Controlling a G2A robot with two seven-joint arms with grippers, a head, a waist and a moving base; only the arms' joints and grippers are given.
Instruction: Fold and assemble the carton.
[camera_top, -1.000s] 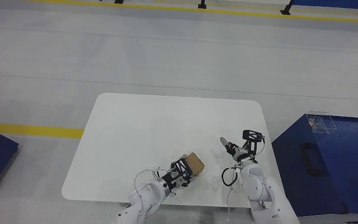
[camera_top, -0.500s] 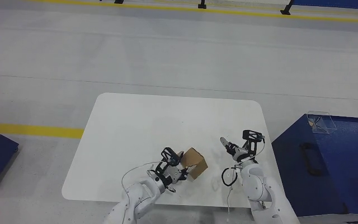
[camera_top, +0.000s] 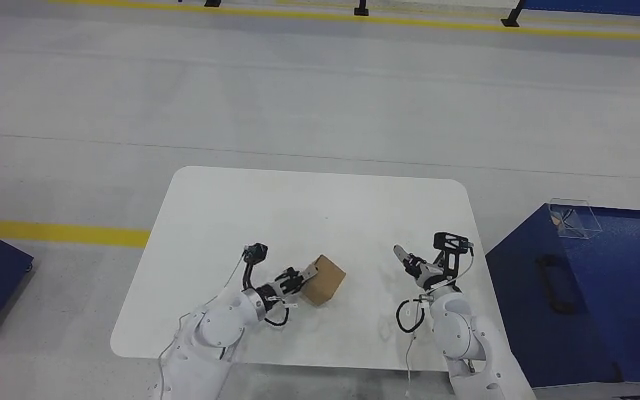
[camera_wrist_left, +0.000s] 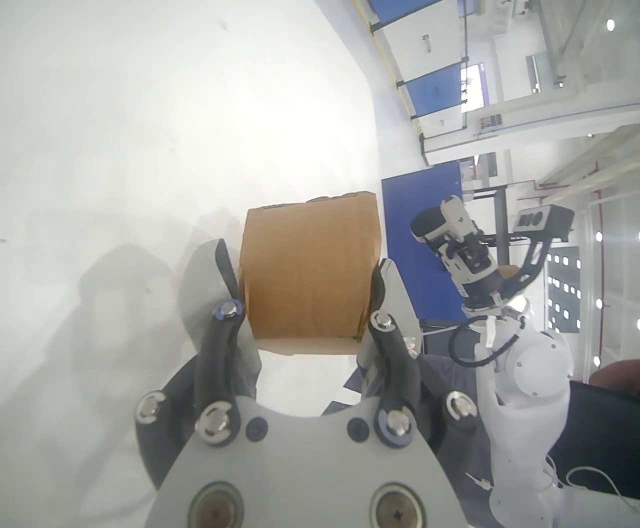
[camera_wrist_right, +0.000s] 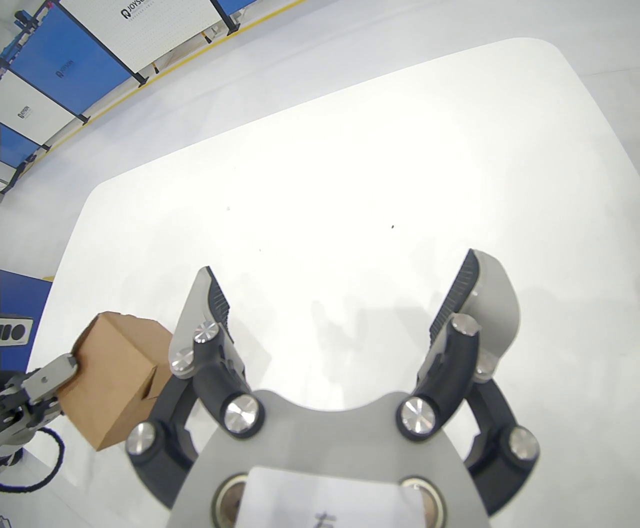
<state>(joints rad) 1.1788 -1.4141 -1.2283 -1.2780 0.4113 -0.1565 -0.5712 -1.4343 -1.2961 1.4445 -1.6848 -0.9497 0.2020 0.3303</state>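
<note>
- The carton (camera_top: 323, 279) already looks like a closed box, near the front edge of the counter (camera_top: 300, 200).
- The left tool (camera_wrist_left: 304, 267) is opening around its sides.
- The right tool (camera_wrist_right: 345, 285) is apart and empty, near the right edge.
- I judge little is left, perhaps one flap.

White tabletop (camera_top: 300, 210), rounded corners, smooth plain surface. Couple tiny dark specks (camera_wrist_right: 392, 227) scattered toward middle. Small brown carton (camera_top: 323, 279) toward front edge, bit left of centre. Honestly can't tell if base rests on tabletop or hangs just above.
</note>
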